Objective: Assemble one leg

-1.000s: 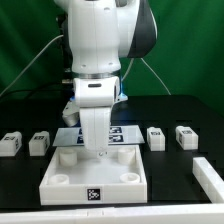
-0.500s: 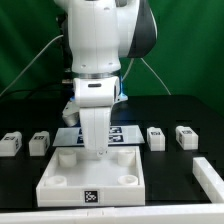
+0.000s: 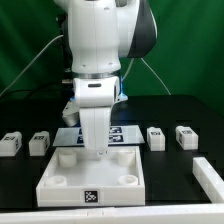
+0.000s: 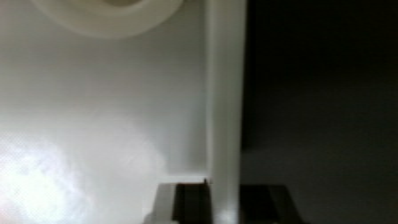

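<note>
The white square tabletop [image 3: 62, 184] with corner sockets lies at the front middle of the table. My gripper [image 3: 98, 152] reaches straight down onto its rear wall. In the wrist view my gripper [image 4: 222, 198] has one dark finger on each side of that upright white wall [image 4: 224, 90], shut on it, with the tabletop's inner floor [image 4: 89, 130] and a round socket [image 4: 111, 12] beside it. Four small white tagged legs lie on the table: two at the exterior view's left [image 3: 11, 143] [image 3: 39, 143] and two at its right [image 3: 156, 137] [image 3: 186, 136].
The marker board [image 3: 124, 131] lies flat just behind the tabletop, partly hidden by my arm. Another white part [image 3: 210, 176] shows at the exterior view's lower right edge. A green curtain hangs behind the black table.
</note>
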`<state>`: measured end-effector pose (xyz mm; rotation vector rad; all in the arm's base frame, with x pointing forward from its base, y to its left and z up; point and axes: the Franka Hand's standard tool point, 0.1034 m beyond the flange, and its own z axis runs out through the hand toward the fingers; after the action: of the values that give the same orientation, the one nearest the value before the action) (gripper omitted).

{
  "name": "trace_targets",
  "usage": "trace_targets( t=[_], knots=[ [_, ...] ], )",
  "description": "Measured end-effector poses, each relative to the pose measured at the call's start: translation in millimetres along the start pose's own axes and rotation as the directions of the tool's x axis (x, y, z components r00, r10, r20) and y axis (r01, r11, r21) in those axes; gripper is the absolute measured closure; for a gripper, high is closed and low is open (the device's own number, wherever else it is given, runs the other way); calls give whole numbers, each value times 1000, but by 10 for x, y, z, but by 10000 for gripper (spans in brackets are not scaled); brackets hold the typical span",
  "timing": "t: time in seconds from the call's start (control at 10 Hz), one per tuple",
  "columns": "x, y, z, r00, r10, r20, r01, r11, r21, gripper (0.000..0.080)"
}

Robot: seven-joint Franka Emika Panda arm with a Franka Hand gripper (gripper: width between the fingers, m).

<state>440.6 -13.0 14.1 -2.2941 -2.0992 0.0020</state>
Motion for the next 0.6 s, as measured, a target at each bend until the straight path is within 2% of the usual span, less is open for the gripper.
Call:
trace_targets(
  t=[0.1,0.6],
  knots=[
    [78,63,-10,1000,-14,-4,14,1000,1,739],
    [713,469,-27,999,-23,-41,22,999,-26,739]
  ],
)
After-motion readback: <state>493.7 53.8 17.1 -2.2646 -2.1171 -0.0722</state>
